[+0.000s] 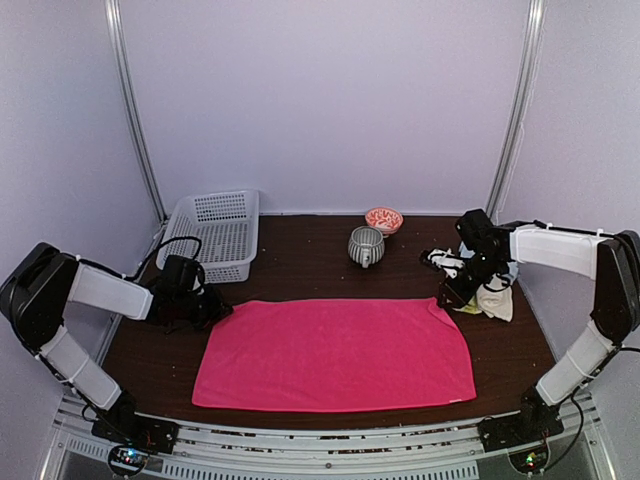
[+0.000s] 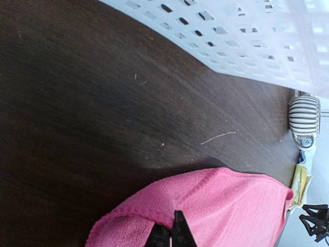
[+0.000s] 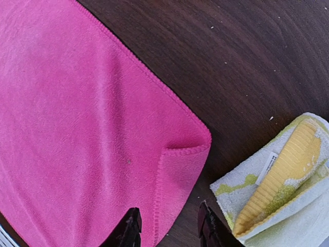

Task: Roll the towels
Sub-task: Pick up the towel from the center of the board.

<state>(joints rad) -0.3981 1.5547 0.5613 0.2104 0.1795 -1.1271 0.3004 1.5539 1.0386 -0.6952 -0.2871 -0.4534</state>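
Note:
A bright pink towel (image 1: 335, 352) lies spread flat in the middle of the dark table. My left gripper (image 1: 218, 310) sits at its far left corner. In the left wrist view that gripper (image 2: 172, 232) is shut on the raised hem of the pink towel (image 2: 231, 211). My right gripper (image 1: 447, 297) is at the far right corner. In the right wrist view it (image 3: 169, 218) stands open, its fingers either side of the folded-over corner of the pink towel (image 3: 77, 128). A yellow and white towel (image 3: 277, 190) lies bunched just to the right.
A white perforated basket (image 1: 215, 232) stands at the back left. A striped mug (image 1: 366, 245) and a small red-patterned bowl (image 1: 384, 218) are at the back centre. A heap of pale towels (image 1: 497, 300) lies at the right edge, against the right arm.

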